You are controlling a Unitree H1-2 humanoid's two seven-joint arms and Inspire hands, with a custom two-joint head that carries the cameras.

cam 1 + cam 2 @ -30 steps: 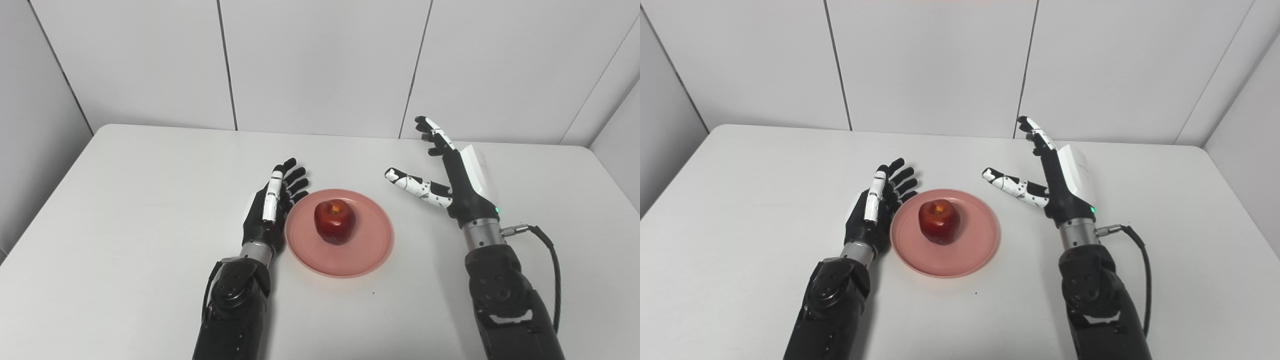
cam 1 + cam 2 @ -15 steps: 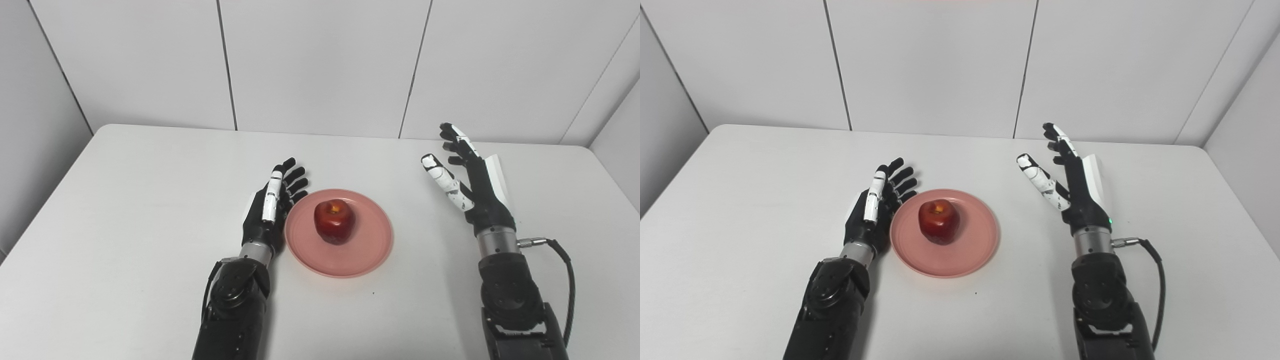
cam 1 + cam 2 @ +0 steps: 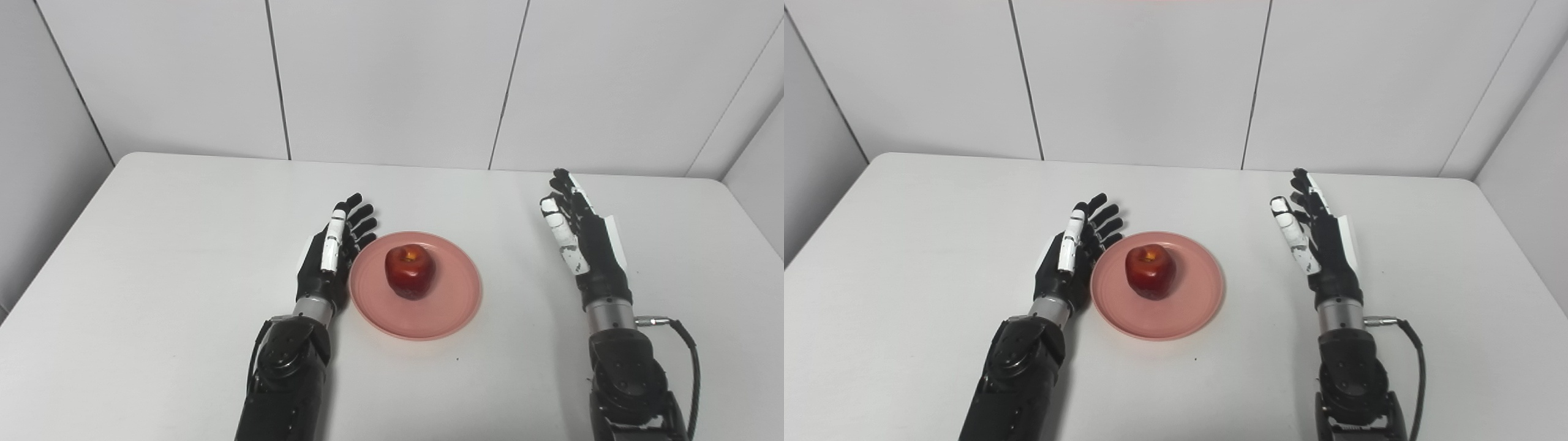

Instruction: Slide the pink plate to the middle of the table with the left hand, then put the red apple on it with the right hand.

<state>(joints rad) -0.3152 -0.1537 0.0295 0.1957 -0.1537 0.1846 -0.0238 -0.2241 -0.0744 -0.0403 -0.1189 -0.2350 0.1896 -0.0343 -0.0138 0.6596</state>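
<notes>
Red apple [image 3: 410, 271] upright on pink plate [image 3: 450, 312], mid-table [image 3: 153, 245].

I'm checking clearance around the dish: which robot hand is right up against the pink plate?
The left robot hand: it lies along the plate's left rim, fingers apart. The right robot hand stands well clear, with bare table between.

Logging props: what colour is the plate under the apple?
Pink, a salmon shade: the plate shows best in the left eye view.
</notes>
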